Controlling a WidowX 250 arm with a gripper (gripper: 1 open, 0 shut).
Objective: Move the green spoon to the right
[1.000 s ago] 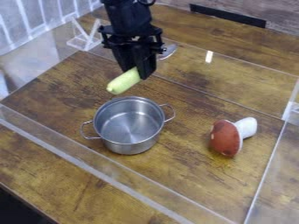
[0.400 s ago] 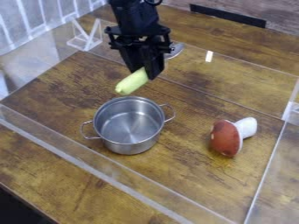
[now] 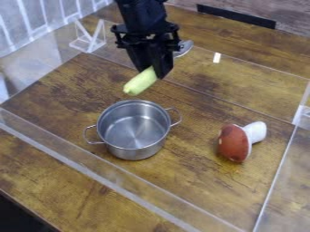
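**Green spoon held in the air above the wooden table**

At the far left, a white wire rack (image 3: 85, 36) stands at the back edge of the wooden table (image 3: 49, 100), seen partly through a clear plastic wall (image 3: 36, 54) that borders the work area.

Moving right, a steel pot (image 3: 133, 129) sits upright on the wood, empty, with small loop handles on either side. It rests near the middle of the table, toward the front.

Above and just behind the pot hangs the black robot arm, reaching down from the top of the picture. Its gripper (image 3: 150, 71) points steeply downward, and its jaws are closed on the upper end of the green spoon (image 3: 140, 82). The spoon is pale yellow-green, tilted, with its free lower end slanting down to the left. It is off the table, in the air over the wood just behind the pot's rim, touching nothing but the gripper.

Further right, a red-and-white mushroom-shaped toy (image 3: 237, 141) lies on its side on the table, well apart from the pot, its white stem pointing to the upper right.
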